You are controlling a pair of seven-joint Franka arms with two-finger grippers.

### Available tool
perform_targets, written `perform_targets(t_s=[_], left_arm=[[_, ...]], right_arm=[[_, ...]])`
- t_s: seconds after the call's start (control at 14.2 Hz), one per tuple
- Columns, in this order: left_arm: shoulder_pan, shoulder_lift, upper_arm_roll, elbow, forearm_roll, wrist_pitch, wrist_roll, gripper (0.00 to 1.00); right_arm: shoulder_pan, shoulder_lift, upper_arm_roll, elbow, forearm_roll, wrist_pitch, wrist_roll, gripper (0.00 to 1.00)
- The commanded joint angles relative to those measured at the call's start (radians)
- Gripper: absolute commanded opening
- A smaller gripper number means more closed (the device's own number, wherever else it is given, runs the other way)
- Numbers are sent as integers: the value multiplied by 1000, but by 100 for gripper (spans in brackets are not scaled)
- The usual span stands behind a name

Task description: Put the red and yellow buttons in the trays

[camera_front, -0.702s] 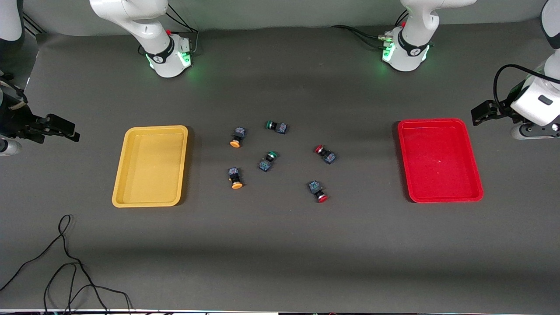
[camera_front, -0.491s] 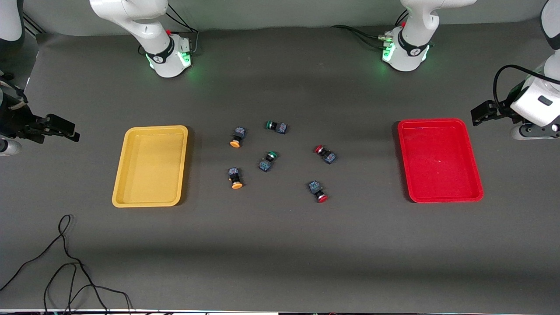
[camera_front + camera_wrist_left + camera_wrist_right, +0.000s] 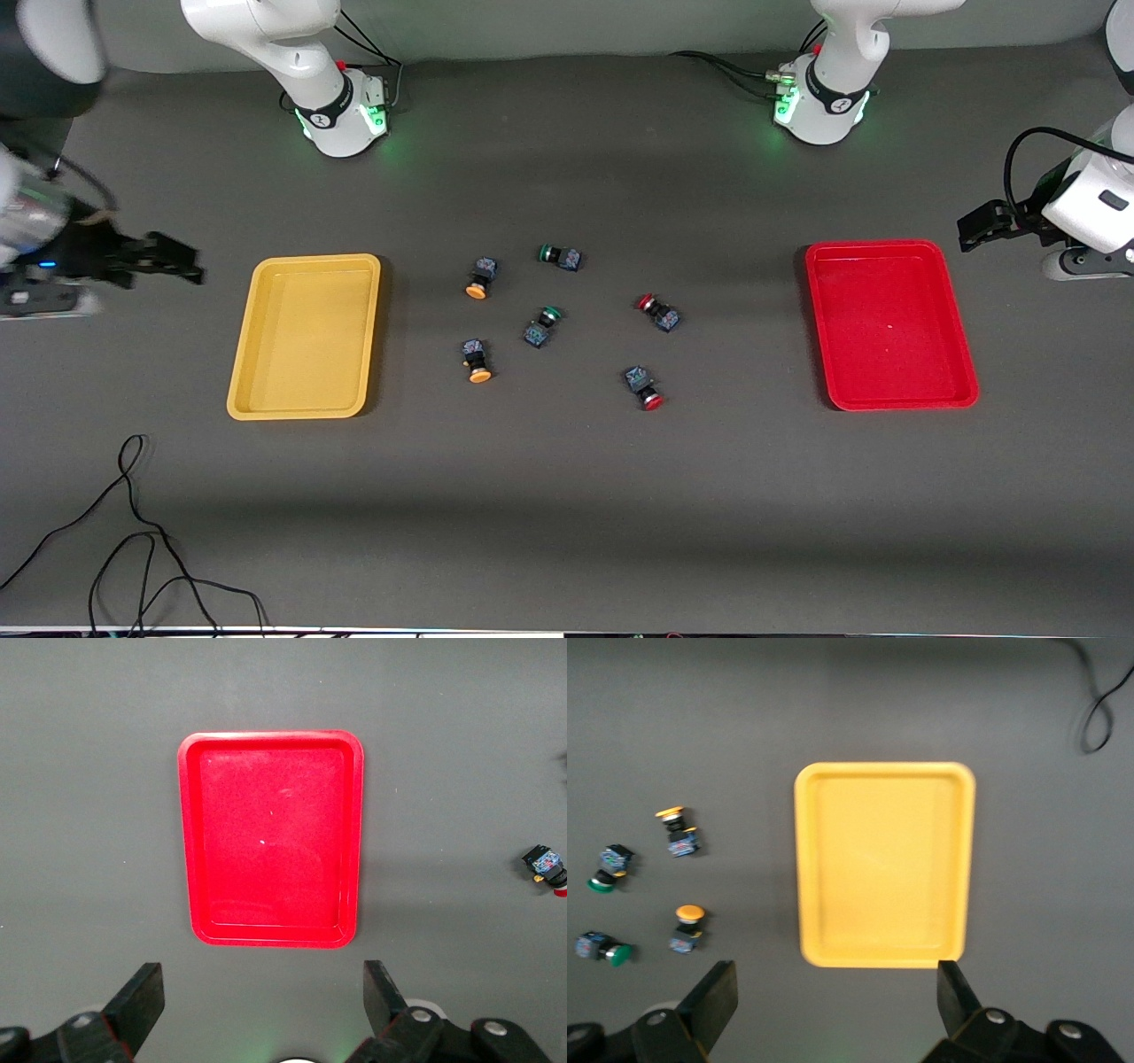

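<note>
From the front I see a shallow yellow plastic tray (image 3: 306, 337) at middle left, a red plastic tray (image 3: 890, 325) at middle right, and red and yellow buttons (image 3: 478, 281) in the centre.

My left gripper (image 3: 261, 1014) gapes wide, holding nothing.

My right gripper (image 3: 833, 1010) gapes wide too, holding nothing.

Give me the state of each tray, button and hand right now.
Yellow plastic tray: empty.
Red plastic tray: empty.
Two orange-yellow-capped buttons: lying on the table, between the trays.
Two red-capped buttons: lying on the table.
Two green-capped buttons: lying on the table.
Left hand: open, holding nothing.
Right hand: open, holding nothing.
</note>
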Motion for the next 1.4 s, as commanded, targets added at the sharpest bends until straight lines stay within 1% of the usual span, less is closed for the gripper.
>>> perform_targets(t_s=[0.0, 0.21, 0.28, 0.42, 0.56, 0.7, 0.84, 0.91, 1.05, 1.19, 1.33], left_arm=[[0, -22, 0, 1, -10, -20, -11, 100], [-1, -22, 0, -2, -15, -15, -13, 100], [-7, -21, -2, -2, -30, -14, -19, 100], [-24, -6, -14, -6, -42, -6, -107, 100], [-84, 17, -20, -20, -44, 12, -220, 100], [-154, 65, -22, -23, -44, 46, -328, 100], [-232, 123, -22, -26, -45, 100, -443, 100], [-274, 163, -22, -26, -47, 136, -499, 100], [-343, 247, -22, -26, -47, 225, -594, 100], [-397, 333, -22, -26, -48, 322, -665, 100], [-441, 404, -22, -40, -105, 417, -728, 100]], right_arm=[[125, -64, -1, -117, -4, 64, 205, 100], [284, -98, 1, -230, -4, 161, 502, 100], [345, -97, 1, -246, -4, 173, 598, 100], [439, -100, -1, -284, -4, 206, 747, 100], [522, -118, -1, -336, -4, 252, 875, 100], [596, -147, -1, -402, -4, 296, 945, 100], [613, -192, -2, -495, -5, 377, 954, 100], [613, -199, -4, -549, -11, 443, 948, 100], [611, -174, -7, -620, -19, 563, 944, 100], [610, -103, -9, -693, -19, 722, 944, 100], [608, -5, -9, -733, -23, 871, 942, 100]])
